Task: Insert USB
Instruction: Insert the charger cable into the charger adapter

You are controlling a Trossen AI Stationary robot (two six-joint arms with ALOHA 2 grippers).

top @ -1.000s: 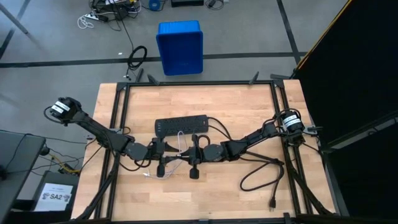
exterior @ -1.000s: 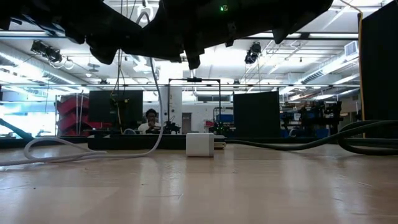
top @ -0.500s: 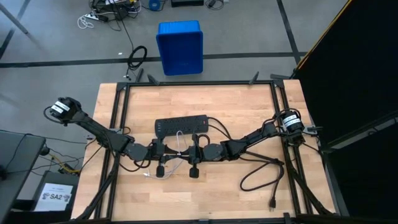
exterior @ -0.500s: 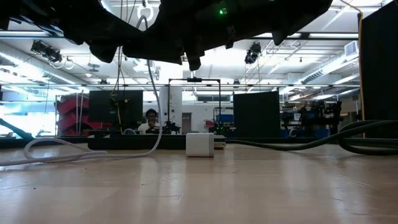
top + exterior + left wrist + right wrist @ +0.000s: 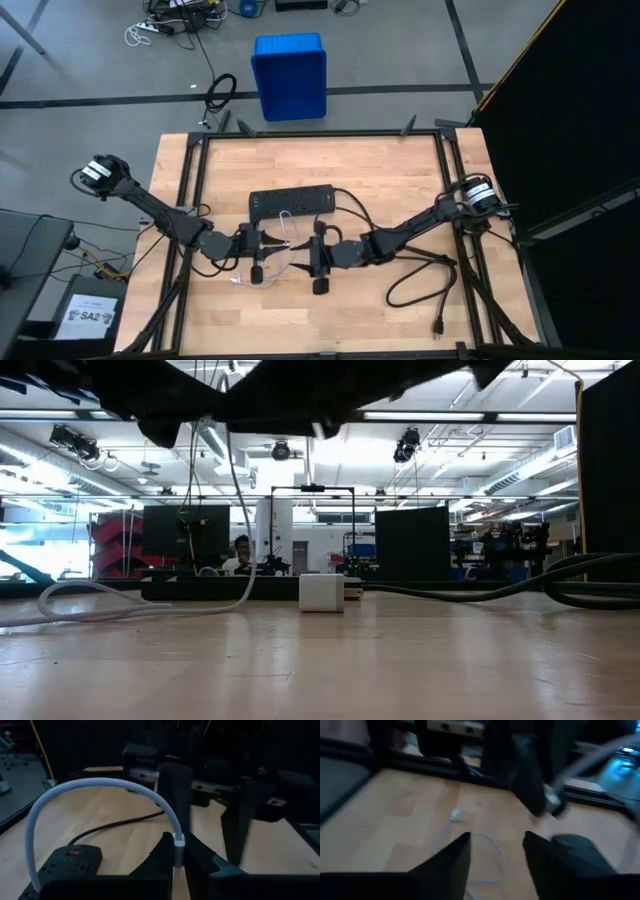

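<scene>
Cable in hand: the left gripper [image 5: 178, 851] pinches the USB [image 5: 100, 787] right at its plug, above the table [image 5: 400, 180] near the power strip [image 5: 291, 203]. Light and floppy, it looks best held at the rigid plug. The right gripper [image 5: 495, 851] hovers opposite, fingers spread, empty.

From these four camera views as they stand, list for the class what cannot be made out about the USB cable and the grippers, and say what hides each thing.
1. USB cable: the left gripper covers its plug tip in the left wrist view.
2. Power strip: its sockets are too small in the high view.
3. Right gripper: motion blur smears the right wrist view.
4. Both arms: the top edge cuts them off in the low view.
</scene>
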